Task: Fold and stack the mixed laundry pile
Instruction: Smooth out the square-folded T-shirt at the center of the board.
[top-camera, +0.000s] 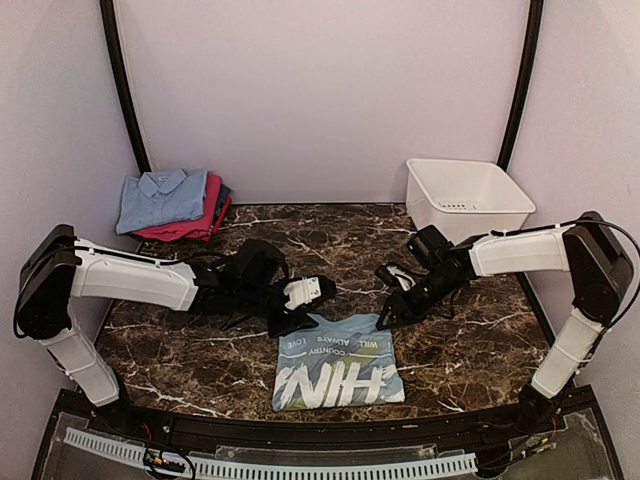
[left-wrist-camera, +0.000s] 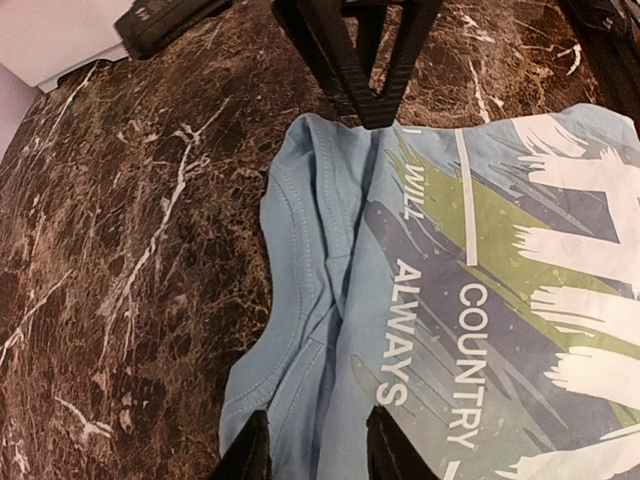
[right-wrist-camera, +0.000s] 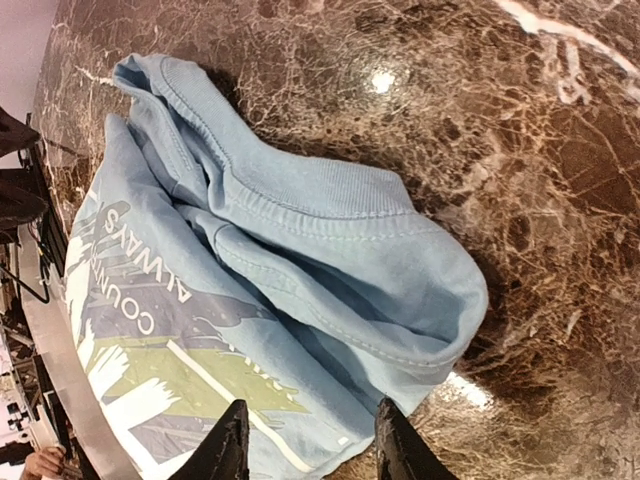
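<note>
Spanning the view, the dark marble table (top-camera: 200, 350) carries a white tub (top-camera: 470, 195) at its far right corner and a stack of folded clothes (top-camera: 170, 200), blue over pink, at its far left corner. A folded pale blue tee (top-camera: 340, 365) with white print lies flat by the middle of the near edge. The left gripper (left-wrist-camera: 315, 455) and the right gripper (right-wrist-camera: 305, 450) hover at its far corners, jaws parted, holding nothing.

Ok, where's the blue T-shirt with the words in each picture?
Top external: T-shirt lies flat at the bottom middle.
Left wrist: T-shirt fills the right half.
Right wrist: T-shirt fills the left and middle.
Shared landmark: its printed word ALWAYS.
</note>
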